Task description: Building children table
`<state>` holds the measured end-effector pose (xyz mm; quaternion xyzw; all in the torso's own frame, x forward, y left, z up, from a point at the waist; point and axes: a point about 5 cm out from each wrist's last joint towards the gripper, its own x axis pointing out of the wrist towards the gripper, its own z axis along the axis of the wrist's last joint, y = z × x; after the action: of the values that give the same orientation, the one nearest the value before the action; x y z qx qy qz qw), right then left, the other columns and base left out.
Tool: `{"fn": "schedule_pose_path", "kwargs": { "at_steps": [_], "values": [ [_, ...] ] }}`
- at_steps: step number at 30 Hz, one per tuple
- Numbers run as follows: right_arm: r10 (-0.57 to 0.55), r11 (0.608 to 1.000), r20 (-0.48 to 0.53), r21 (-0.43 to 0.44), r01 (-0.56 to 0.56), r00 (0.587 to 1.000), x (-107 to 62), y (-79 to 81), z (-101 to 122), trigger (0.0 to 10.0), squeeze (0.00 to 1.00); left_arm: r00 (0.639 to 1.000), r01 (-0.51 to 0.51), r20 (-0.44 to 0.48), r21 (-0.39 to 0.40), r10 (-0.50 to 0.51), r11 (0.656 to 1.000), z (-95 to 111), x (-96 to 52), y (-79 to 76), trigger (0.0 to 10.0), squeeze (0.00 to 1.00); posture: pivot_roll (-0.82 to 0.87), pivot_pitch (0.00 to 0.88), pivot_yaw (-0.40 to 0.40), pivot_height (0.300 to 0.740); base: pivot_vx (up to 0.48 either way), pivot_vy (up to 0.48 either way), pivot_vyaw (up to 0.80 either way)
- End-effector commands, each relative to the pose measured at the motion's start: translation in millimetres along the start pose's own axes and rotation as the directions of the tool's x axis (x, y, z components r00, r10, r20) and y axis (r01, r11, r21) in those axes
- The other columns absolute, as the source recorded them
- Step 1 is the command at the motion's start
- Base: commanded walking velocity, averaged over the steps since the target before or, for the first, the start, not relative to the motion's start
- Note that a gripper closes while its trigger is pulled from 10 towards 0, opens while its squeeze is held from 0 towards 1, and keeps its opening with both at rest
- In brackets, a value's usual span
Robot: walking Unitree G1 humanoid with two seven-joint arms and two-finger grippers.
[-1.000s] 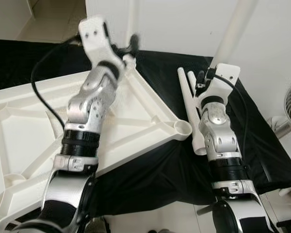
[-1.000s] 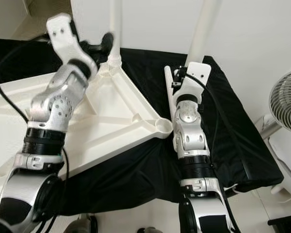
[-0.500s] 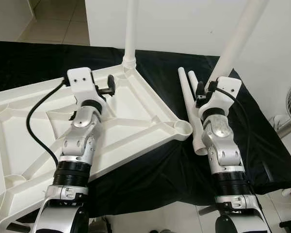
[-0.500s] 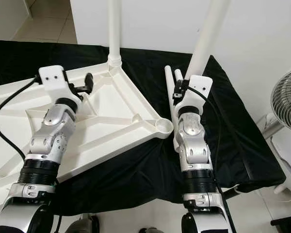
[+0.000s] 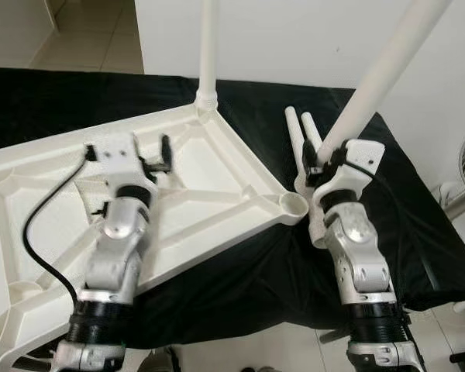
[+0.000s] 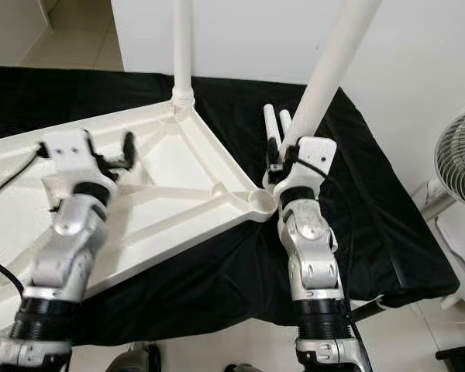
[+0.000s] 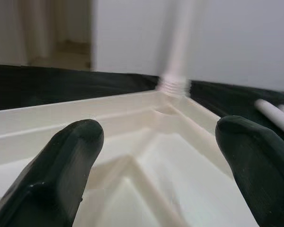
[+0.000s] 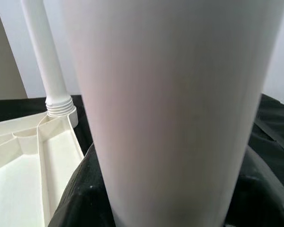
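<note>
The white children's table top (image 5: 217, 182) lies upside down on a black cloth. One white leg (image 5: 208, 54) stands screwed upright in its far corner. My right gripper (image 5: 323, 160) is shut on a second white leg (image 5: 384, 74), which tilts up to the right; its lower end hangs just right of the near corner socket (image 5: 294, 204). In the right wrist view this leg (image 8: 175, 94) is large, with black fingers (image 8: 78, 194) on both sides. My left gripper (image 5: 156, 157) is open over the ribbed underside, holding nothing; its fingertips (image 7: 66, 165) stand wide apart.
Two spare white legs (image 5: 296, 133) lie on the black cloth (image 5: 422, 232) behind my right gripper. A white fan (image 6: 459, 159) stands at the far right by the wall. A black cable (image 5: 32, 232) loops from my left wrist over the table top.
My left arm came down from beside the upright leg and drew back over the table's underside. My right gripper moved the held leg left, closer to the corner socket, and tilted it more.
</note>
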<state>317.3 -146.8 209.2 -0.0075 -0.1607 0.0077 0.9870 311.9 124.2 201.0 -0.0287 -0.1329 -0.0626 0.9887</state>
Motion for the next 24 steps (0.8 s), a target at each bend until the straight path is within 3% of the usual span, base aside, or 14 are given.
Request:
{"fn": "schedule_pose_path", "kwargs": {
  "at_steps": [1, 3, 4, 6, 7, 9, 10, 12, 24],
  "values": [
    [0.008, 1.0, 0.013, 0.0, -0.008, 1.0, -1.0, -1.0, 1, 10.0, 0.0, 0.953, 0.302, -0.001, 0.015, -0.302, 0.953, 1, -7.3, -22.2, 10.0, 0.0, 0.07, 0.119, -0.05, 0.74, 0.0, 0.0, 0.0],
    [0.017, 1.0, 0.011, -0.004, -0.017, 1.0, 0.5, -1.9, 0, 10.0, 0.0, 0.896, 0.444, -0.028, 0.02, -0.444, 0.896, -1, -15.4, -32.3, 10.0, 0.0, 0.07, 0.119, -0.05, 0.74, 0.0, 0.0, 0.0],
    [0.017, 1.0, 0.011, -0.004, -0.017, 1.0, 0.5, -1.9, 0, 10.0, 0.0, 0.896, 0.444, -0.028, 0.02, -0.444, 0.896, -1, -15.4, -32.3, 10.0, 0.0, 0.07, 0.119, -0.05, 0.74, 0.0, 0.0, 0.0],
    [0.021, 1.0, 0.01, -0.008, -0.021, 1.0, 2.3, -3.0, 0, 10.0, 0.0, 0.851, 0.523, -0.073, 0.044, -0.52, 0.851, -5, -20.9, -35.4, 10.0, 0.0, 0.07, 0.123, -0.05, 0.74, 0.0, 0.0, 0.0],
    [0.021, 1.0, 0.01, -0.008, -0.021, 1.0, 2.3, -3.0, 0, 10.0, 0.0, 0.851, 0.523, -0.073, 0.044, -0.52, 0.851, -5, -20.9, -35.4, 10.0, 0.0, 0.07, 0.123, -0.05, 0.74, 0.0, 0.0, 0.0],
    [0.04, 0.999, 0.009, -0.015, -0.04, 0.999, 5.0, -2.1, -1, 10.0, 0.0, 0.774, 0.628, -0.126, 0.03, -0.621, 0.777, -10, -31.4, -42.0, 10.0, 0.0, 0.08, 0.121, -0.051, 0.74, 0.0, 0.0, 0.0],
    [0.04, 0.999, 0.009, -0.015, -0.04, 0.999, 5.0, -2.1, -1, 10.0, 0.0, 0.774, 0.628, -0.126, 0.03, -0.621, 0.777, -10, -31.4, -42.0, 10.0, 0.0, 0.08, 0.121, -0.051, 0.74, 0.0, 0.0, 0.0],
    [0.054, 0.998, 0.009, -0.018, -0.054, 0.999, 7.7, -0.9, -1, 10.0, 0.0, 0.717, 0.691, -0.152, 0.032, -0.68, 0.722, -11, -39.0, -45.5, 10.0, 0.0, 0.08, 0.121, -0.051, 0.74, 0.0, 0.0, 0.0],
    [0.11, 0.994, -0.025, 0.007, -0.109, 0.994, 15.2, 8.4, -9, 10.0, 0.0, 0.688, 0.717, -0.174, 0.018, -0.704, 0.696, -9, -40.2, -47.5, 10.0, 0.0, 0.08, 0.119, -0.059, 0.74, 0.0, 0.0, 0.0]
  ]
}}
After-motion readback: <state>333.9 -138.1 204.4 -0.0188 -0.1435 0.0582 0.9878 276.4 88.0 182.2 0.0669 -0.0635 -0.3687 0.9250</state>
